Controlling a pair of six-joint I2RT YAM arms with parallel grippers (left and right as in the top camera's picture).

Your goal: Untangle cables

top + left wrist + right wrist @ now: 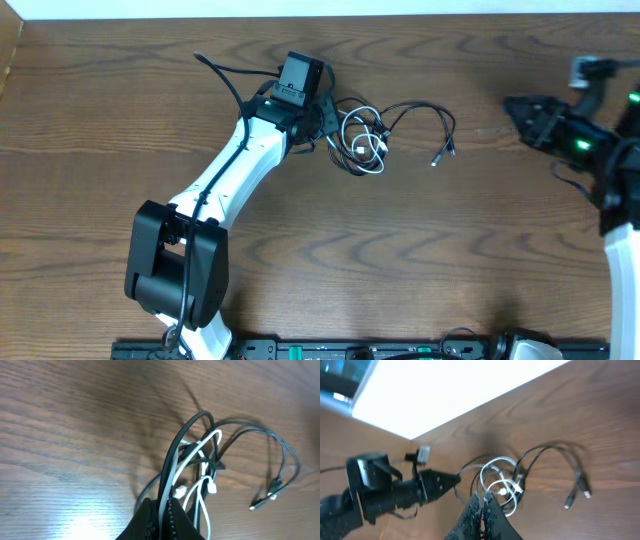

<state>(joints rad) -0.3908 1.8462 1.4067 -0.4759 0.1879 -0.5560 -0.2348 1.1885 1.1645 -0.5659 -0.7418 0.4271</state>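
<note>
left jaws: clamped on tangled cables (365,140) | cables: knotted on worktop (420,260), plugs trailing toward right arm | right jaws: closed, empty, well apart | step: anchoring tangle | next: right jaws open, take loose plug end (437,158)

Thin black cord (172,455) and thin white cord (200,448) ran down between the left gripper's (161,507) dark fingers and were lost there, the fingers cut off by the left wrist view's bottom edge. Overhead, the cords' small end plugs (436,160) were too tiny to identify.
</note>
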